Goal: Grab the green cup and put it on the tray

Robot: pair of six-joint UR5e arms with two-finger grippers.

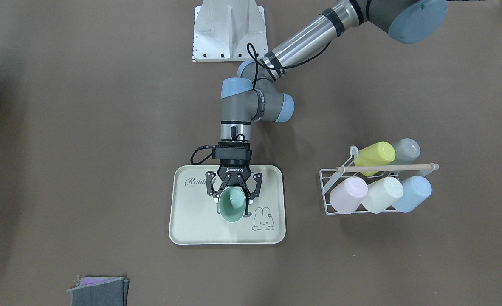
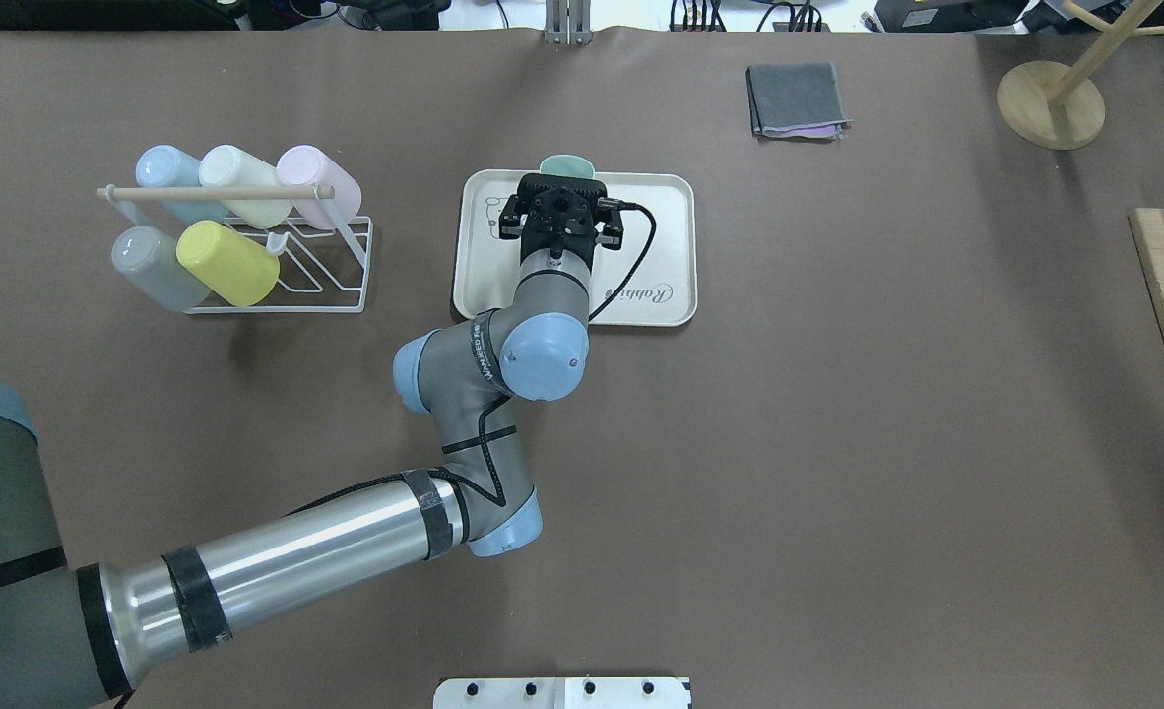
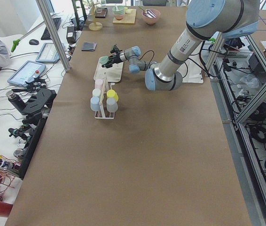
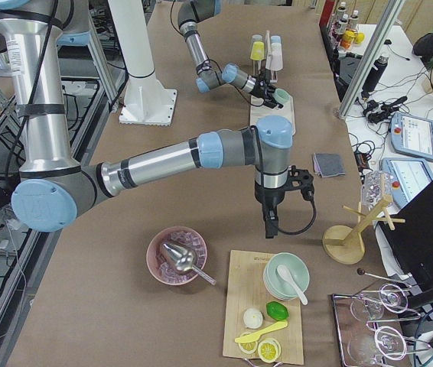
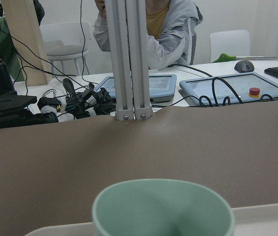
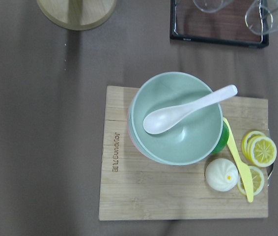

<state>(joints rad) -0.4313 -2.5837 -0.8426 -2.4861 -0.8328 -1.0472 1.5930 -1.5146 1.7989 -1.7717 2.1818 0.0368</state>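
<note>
- The brown tabletop (image 2: 838, 443) carries everything, with the cream tray (image 1: 191, 225) near its middle.
- The left arm (image 2: 296, 561) comes in from the robot's left of the tray and bends so that its wrist lies level over the tray's robot-side half.
- The right arm (image 4: 155, 164) works far off to the robot's right of the tray, its wrist pointing straight down.
- The tray lies flat, with grey "Rabbit" script along one long side and a bunny drawing towards the opposite corner.
- A wooden board (image 6: 183, 157) lies well to the robot's right of the tray. It bears a pale green bowl (image 6: 178, 123) with a white spoon (image 6: 188, 110) in it.
- A white wire rack (image 2: 213, 193) stands well apart from the tray, on the robot's left of it. It holds 5 cups: yellow cup (image 1: 375, 154), grey cup (image 1: 407, 151), pink cup (image 1: 348, 194), cream cup (image 1: 382, 194) and light blue cup (image 1: 412, 193).
- A folded grey cloth (image 2: 797, 98) lies beyond the tray's operator-side edge, towards the robot's right.
- The left tool (image 1: 232, 200) is clamped on the green cup (image 1: 232, 211), with 1 finger on each side.
- The green cup is upright, mouth up, over the middle of the tray. Whether its base touches the tray, I cannot tell.
- The right tool (image 4: 268, 232) hangs far from the tray, its fingers apart.
</note>
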